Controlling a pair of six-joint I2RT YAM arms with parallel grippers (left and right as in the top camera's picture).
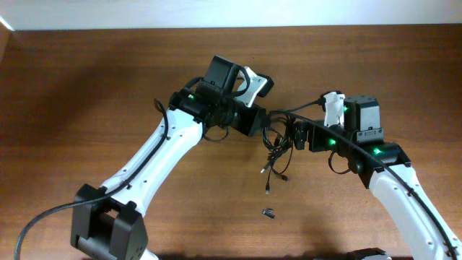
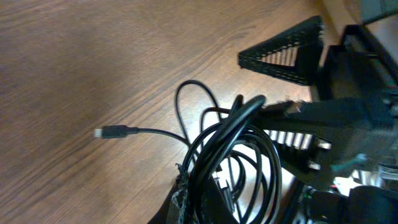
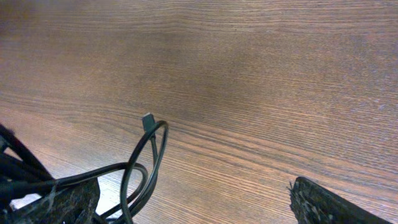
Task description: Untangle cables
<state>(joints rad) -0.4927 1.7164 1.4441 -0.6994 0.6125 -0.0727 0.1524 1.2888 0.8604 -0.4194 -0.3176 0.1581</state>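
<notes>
Overhead: the cables (image 1: 275, 148) bunch at centre between left gripper (image 1: 261, 123) and right gripper (image 1: 293, 137), strands trailing downward. Left wrist: left gripper clamps the bundle, bottom centre. Right wrist: right gripper gapes wide, holding nothing; loops lie lower left

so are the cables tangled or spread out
Tangled: the cables sit bunched in overlapping loops, with several plug ends trailing free.
</notes>
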